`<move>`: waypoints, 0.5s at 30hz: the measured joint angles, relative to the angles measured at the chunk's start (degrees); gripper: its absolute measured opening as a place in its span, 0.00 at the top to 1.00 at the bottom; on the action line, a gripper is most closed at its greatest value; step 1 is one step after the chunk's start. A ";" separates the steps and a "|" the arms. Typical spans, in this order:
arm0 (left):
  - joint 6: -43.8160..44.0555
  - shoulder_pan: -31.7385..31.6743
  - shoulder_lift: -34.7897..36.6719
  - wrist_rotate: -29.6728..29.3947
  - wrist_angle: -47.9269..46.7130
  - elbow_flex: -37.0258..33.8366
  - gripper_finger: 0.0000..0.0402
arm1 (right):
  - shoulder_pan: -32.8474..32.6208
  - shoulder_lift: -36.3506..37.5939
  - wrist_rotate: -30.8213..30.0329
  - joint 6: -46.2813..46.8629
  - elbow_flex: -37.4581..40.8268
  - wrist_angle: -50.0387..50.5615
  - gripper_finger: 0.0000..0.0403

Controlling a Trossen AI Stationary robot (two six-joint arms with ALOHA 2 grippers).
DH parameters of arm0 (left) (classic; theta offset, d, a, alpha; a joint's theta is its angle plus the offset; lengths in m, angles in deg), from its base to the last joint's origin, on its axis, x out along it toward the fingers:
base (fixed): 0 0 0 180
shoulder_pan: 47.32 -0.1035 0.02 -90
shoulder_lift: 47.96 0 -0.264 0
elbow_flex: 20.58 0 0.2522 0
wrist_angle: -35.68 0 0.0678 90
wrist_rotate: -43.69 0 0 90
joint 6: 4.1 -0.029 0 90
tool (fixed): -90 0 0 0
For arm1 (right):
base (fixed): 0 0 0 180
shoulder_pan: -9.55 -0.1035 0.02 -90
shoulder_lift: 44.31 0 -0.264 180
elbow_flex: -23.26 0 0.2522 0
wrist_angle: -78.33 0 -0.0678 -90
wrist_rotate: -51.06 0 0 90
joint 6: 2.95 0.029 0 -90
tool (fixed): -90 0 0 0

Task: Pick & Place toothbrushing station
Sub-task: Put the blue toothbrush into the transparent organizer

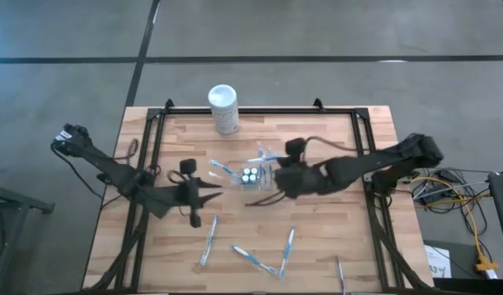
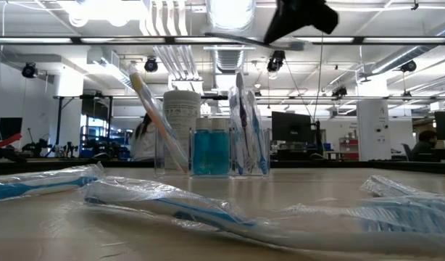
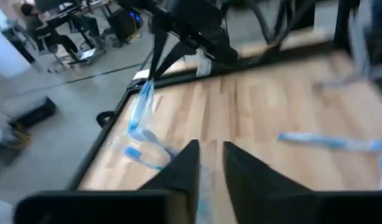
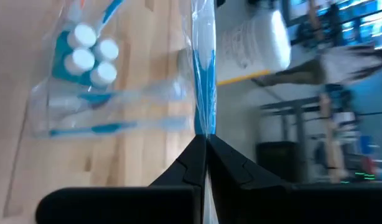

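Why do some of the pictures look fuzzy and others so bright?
In the low view the wrapped toothbrushes lying nearest are out of focus, and the ceiling lights glare white. In the left wrist view the whole table is smeared with blur. In the right wrist view the room behind the white canister is blurry too.

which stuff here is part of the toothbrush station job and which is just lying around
In the job:
- clear holder
- wrapped toothbrush pinched in right gripper
- left gripper, beside the holder

Lying about:
- white canister
- loose wrapped toothbrushes at the table's near edge
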 joint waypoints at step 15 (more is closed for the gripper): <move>-8.16 -0.44 -33.04 -26.93 -30.13 25.63 0.40 | -3.49 -15.00 -9.01 4.07 -10.76 1.90 0.98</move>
